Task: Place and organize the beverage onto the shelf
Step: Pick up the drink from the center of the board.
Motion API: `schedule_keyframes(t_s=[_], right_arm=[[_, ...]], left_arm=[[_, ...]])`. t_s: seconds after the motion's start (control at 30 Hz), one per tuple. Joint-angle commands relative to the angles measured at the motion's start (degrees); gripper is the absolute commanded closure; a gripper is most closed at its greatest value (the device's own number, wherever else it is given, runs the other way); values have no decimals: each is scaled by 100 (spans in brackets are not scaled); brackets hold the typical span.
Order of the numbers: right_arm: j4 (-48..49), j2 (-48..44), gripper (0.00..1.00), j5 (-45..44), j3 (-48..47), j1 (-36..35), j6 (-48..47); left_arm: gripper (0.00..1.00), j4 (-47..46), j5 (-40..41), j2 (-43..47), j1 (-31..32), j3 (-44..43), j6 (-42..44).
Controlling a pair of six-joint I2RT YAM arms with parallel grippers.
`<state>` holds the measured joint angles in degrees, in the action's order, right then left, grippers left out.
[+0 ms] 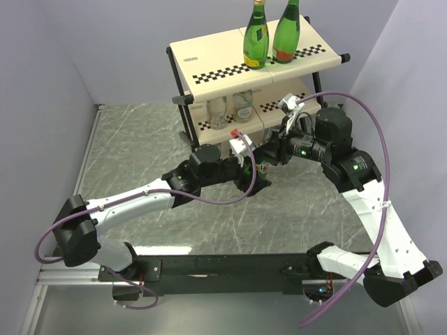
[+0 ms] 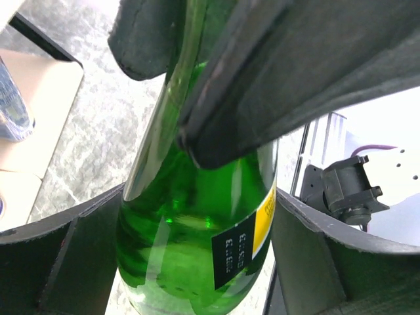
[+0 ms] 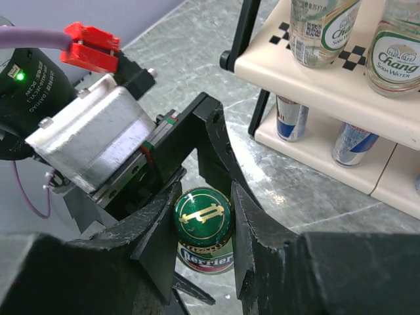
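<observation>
I see the right claw (image 3: 203, 226) clamped on the neck of the green bottle (image 2: 190, 256). The left claw (image 2: 197, 279) straddles its body; I cannot tell whether it grips.

Grey marbled tabletop (image 1: 140, 143), pale walls (image 1: 49, 70)

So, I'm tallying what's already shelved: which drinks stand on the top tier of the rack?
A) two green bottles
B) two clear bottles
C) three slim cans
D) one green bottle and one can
A: one green bottle and a second green bottle stand upright on the top panel of the shelf, while the clear bottles sit one tier lower.
</observation>
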<state>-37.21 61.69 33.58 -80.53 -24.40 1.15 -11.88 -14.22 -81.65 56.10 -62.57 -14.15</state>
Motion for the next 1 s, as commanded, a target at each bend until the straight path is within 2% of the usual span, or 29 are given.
schedule_keyframes(t_s=[0.0,0.97], right_arm=[[997,-316,100,140,-147,50,333],[1076,-289,100,157,-121,173,421]], left_arm=[[14,-543,51,334,42,60,88],[15,-227,-29,202,50,-142,106]])
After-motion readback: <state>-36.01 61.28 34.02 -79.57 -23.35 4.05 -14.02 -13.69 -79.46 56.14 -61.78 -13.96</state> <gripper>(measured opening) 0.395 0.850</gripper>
